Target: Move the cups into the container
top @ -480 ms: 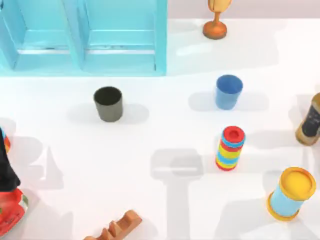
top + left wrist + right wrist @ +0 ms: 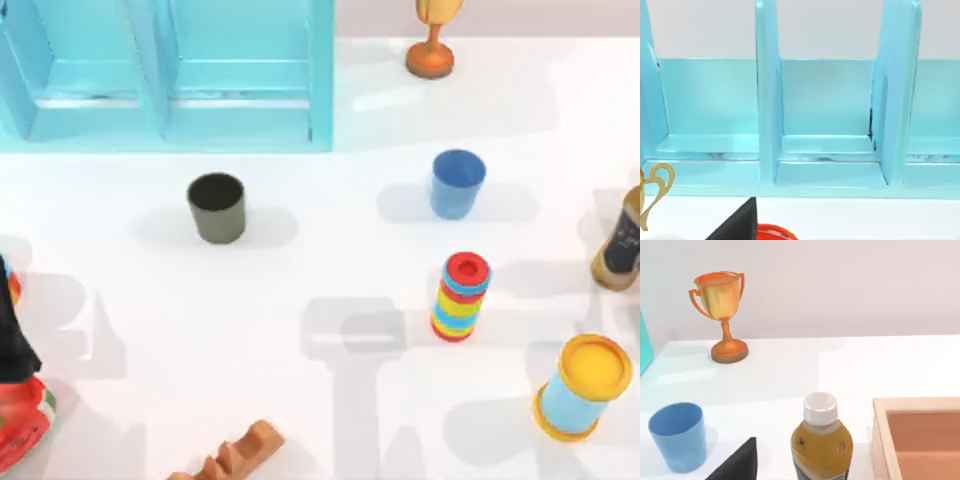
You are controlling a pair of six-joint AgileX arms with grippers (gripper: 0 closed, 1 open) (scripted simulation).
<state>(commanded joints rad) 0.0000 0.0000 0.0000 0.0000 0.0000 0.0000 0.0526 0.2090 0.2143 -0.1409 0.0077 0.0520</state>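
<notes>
The blue tapered plastic cup (image 2: pixel 458 183) stands right of centre on the white desk (image 2: pixel 330 260), the dark olive-grey plastic cup (image 2: pixel 216 207) left, before the light-blue compartmented container (image 2: pixel 322 75). Both look light, stiff and slippery; pinch a rim wall. Either claw's state: cannot tell.

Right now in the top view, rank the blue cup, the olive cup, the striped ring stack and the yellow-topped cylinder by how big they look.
1. yellow-topped cylinder
2. striped ring stack
3. olive cup and blue cup: these look alike, so no ranking between them.
</notes>
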